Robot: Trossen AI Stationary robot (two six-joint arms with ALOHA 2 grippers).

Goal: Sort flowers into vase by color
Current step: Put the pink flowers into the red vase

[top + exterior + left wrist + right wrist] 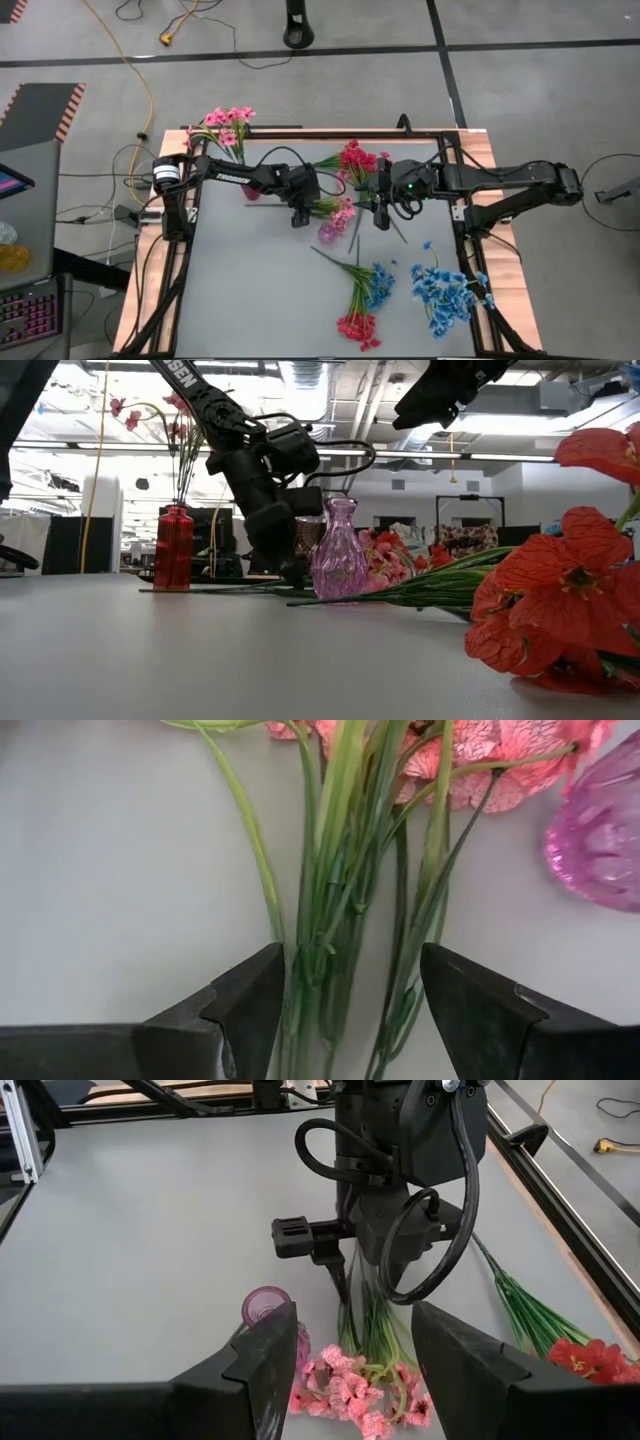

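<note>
High view shows both arms reaching in over the grey worktop (250, 300) and meeting near its middle. The left claw (300, 216) is down at the surface, its two fingers spread wide on either side of the green stems of a pink sprig (350, 910) lying flat; the fingers (245, 1000) straddle the stems with gaps at both sides, so nothing is gripped. The blossoms of that sprig (343, 213) lie just beside a small purple glass vase (328, 233), which stands upright near the worktop's centre. In the low view the same vase (338, 550) sits right next to the left arm's wrist, with stems trailing flat past it.

The right claw (381, 217) hangs above the worktop, close to the left one, its fingers (275, 1355) wide apart and holding nothing; it looks down on the pink blossoms (360, 1390) and the vase.

A red vase (173, 548) stands at the far left corner with pink flowers (228, 122) in it. A red sprig (355, 158) lies near the far edge, between the arms. Toward the near edge lie a red cluster (358, 326), a blue sprig (378, 283) touching it, and a larger blue bunch (443, 290) near the right edge.
</note>
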